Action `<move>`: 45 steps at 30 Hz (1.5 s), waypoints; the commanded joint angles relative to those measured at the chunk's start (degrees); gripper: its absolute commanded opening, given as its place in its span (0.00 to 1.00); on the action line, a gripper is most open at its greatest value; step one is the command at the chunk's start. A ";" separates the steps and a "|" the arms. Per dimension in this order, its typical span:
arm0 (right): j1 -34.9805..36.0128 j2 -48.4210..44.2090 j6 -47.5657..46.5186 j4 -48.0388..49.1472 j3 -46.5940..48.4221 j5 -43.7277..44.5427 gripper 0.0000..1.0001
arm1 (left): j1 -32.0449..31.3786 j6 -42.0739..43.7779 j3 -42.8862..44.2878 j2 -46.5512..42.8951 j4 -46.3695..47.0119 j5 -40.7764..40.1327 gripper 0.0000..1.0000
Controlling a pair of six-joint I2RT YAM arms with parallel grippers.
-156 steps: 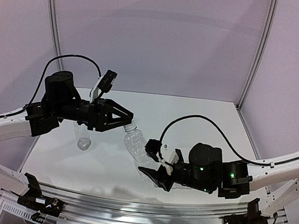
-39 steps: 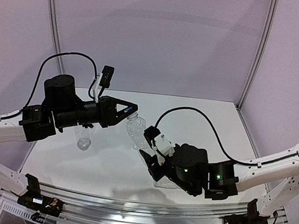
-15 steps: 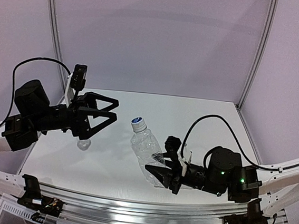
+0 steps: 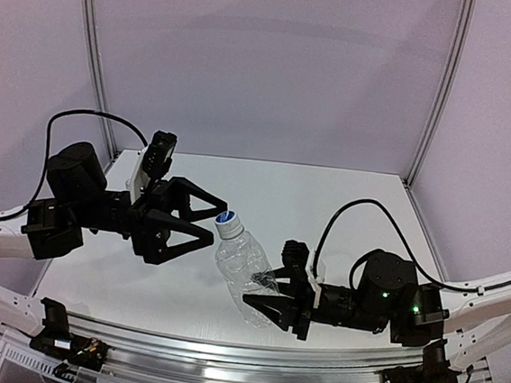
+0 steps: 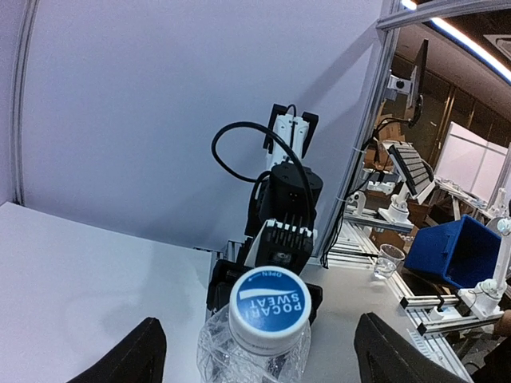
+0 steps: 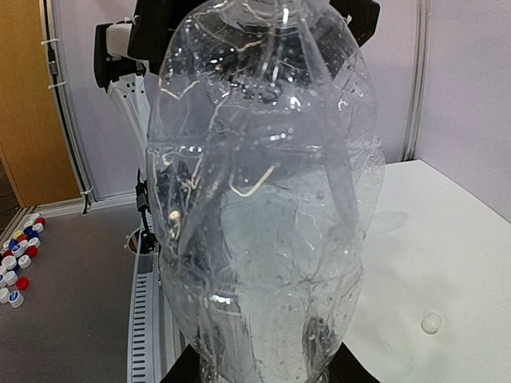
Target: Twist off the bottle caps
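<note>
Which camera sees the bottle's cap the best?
The left wrist camera: the cap faces it, big, with its printed words readable. The top camera shows it tiny. The right wrist camera sees only the crinkled bottle; the cap is hidden.

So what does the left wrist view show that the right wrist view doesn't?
Left wrist only: the blue-topped cap, screwed on, with the open left claw standing clear on either side. Right wrist only: what looks like a loose cap lying on the table, and more caps on the grey tabletop beside it. Both: the crinkled clear bottle.
</note>
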 commanded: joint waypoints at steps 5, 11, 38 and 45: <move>-0.08 1.64 -0.47 0.08 1.04 -1.98 0.36 | -1.25 2.94 2.30 0.38 -1.42 -0.94 0.70; -0.11 2.17 -0.28 0.06 1.37 -2.16 0.36 | -1.89 4.18 3.31 1.20 -3.00 -2.12 0.58; -0.13 8.53 1.60 -7.62 7.64 30.86 0.35 | -6.96 -4.67 12.02 6.58 -22.11 -46.43 0.23; -0.08 6.53 1.78 -7.64 6.70 27.11 0.35 | -6.91 -0.47 8.54 1.91 -19.17 -42.64 0.65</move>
